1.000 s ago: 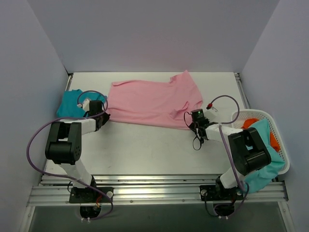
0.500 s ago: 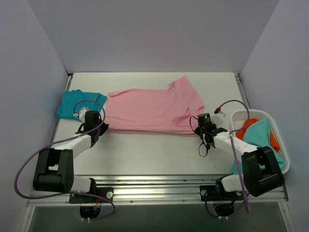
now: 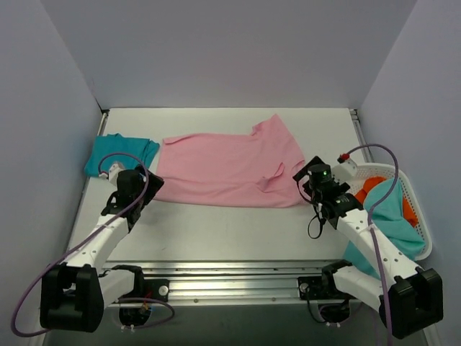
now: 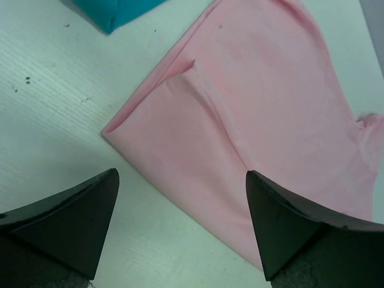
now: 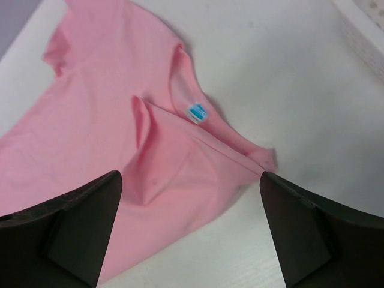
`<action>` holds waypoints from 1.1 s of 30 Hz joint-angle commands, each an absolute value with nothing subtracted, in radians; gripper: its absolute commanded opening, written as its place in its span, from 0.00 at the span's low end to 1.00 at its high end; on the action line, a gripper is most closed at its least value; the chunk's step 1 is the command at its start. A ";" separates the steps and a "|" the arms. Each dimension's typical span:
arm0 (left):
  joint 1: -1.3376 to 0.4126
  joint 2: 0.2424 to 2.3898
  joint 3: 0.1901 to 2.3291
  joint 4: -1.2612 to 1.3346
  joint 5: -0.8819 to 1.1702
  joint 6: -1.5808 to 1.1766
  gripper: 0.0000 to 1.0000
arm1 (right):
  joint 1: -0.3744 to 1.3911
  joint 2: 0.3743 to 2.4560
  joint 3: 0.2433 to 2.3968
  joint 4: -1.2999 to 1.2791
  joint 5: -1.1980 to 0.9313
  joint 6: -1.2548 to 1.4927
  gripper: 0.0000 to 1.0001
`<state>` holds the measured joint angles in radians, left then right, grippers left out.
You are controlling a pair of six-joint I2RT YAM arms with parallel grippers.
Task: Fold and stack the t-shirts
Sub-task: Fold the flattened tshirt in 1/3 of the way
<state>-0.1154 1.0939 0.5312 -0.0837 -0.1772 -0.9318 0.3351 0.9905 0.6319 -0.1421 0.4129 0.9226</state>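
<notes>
1. The pink t-shirt [image 3: 230, 169] lies spread flat on the white bench [image 3: 216, 227], across the centre of the top view. Its hem end is to the left and its collar end to the right, and one sleeve points toward the upper right.
2. A folded teal t-shirt [image 3: 119, 153] lies at the upper left of the top view, just beside the pink one's left edge. Whether the two touch cannot be told.
3. The left pincer [image 3: 148, 182] is at the pink shirt's lower-left corner, with its fingers [image 4: 66, 222] spread wide and gripping nothing. Its wrist view shows that corner between the fingertips, with a doubled edge and a small crease.
4. The right pincer [image 3: 308, 175] is at the collar end, its fingers [image 5: 312, 228] also wide apart and empty. Its wrist view shows the neckline with a small blue label [image 5: 196, 112] and a sleeve folded over the body.
5. A white lattice basket [image 3: 420, 238] stands at the right edge of the top view. It holds orange cloth [image 3: 374, 184] and a teal cloth [image 3: 392, 209] that drapes over its near rim.
</notes>
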 commanded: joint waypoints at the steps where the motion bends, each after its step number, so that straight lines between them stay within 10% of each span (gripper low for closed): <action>1: -0.112 1.130 0.655 -0.032 -0.189 -0.908 0.95 | 0.339 1.131 0.790 -0.026 0.421 0.800 0.95; 16: -0.005 1.684 1.078 0.265 -0.028 -0.792 0.96 | 0.160 2.224 1.822 0.086 0.043 0.431 1.00; 33: 0.031 1.891 1.158 0.391 0.071 -0.799 1.00 | 0.074 2.589 2.135 0.195 -0.097 0.443 1.00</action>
<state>0.0296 1.8652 1.1072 0.3130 0.0364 -0.7959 0.0593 2.5500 2.0804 0.1463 -0.0422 0.4229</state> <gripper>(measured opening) 0.999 0.995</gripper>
